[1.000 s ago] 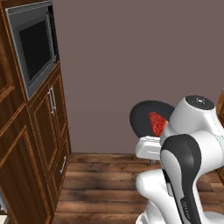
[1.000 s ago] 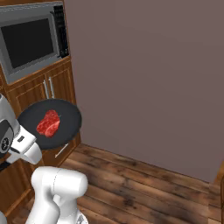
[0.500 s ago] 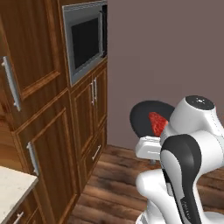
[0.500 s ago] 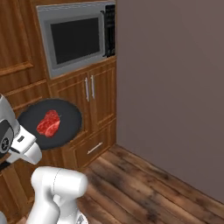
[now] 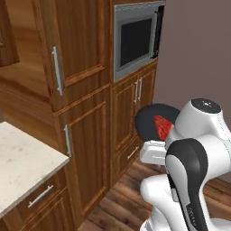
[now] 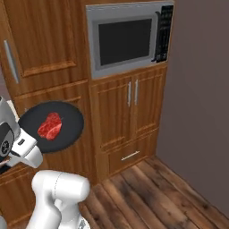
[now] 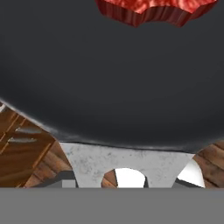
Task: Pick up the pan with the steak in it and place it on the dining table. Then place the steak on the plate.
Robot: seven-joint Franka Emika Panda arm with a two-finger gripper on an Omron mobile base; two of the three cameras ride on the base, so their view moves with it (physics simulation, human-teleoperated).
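Centre of my left base frame, pan: one black pan, aloft before the wooden cabinets.
Steak: one red steak lying inside it, left-centre of my right base frame.
Pincer: clamped on the pan's handle, pan directly beyond it.

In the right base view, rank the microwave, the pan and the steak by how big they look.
1. The microwave looks largest.
2. The pan looks clearly smaller, though it is carried nearer the camera, so its true size against the microwave is unsure.
3. The steak, lying in the pan, looks smallest.
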